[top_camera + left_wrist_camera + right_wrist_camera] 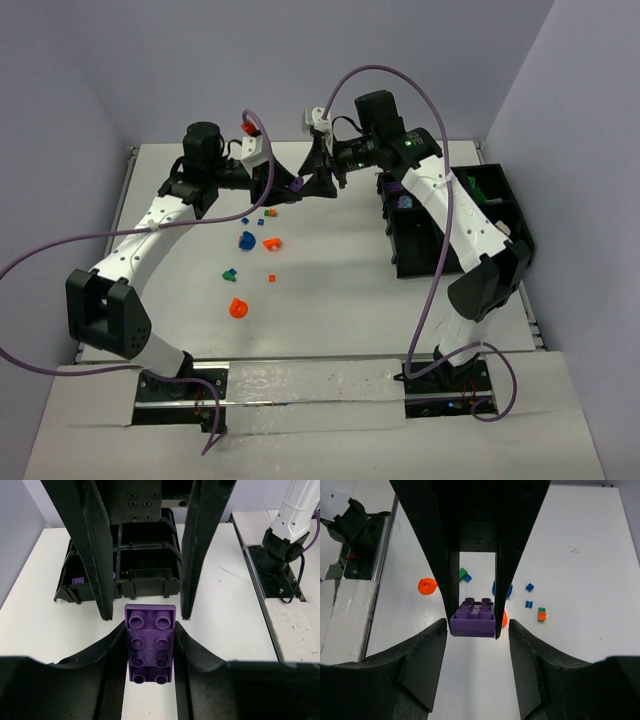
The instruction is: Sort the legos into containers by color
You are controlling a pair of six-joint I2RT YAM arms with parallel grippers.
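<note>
Left wrist: left claw (150,630) clamps purple brick (150,652); right claw (145,616) spread wide around it.

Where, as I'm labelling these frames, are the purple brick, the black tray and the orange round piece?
purple brick (150,644), left wrist view, studded top.
black tray (150,587), left wrist view, front wall.
orange round piece (238,308), top view, centre.

Plastic throughout, mostly matt, set on a smooth white surface.
The purple brick (150,645) is seen as smooth, slightly glossy moulded plastic. The fingers (85,680) of the left gripper (150,630) are rendered in matt black plastic, faintly grained. The tray (150,587) is noted as black plastic with a dull sheen. The table (225,605) is shown matt white, and the arm shells (450,210) as glossy white plastic.
</note>
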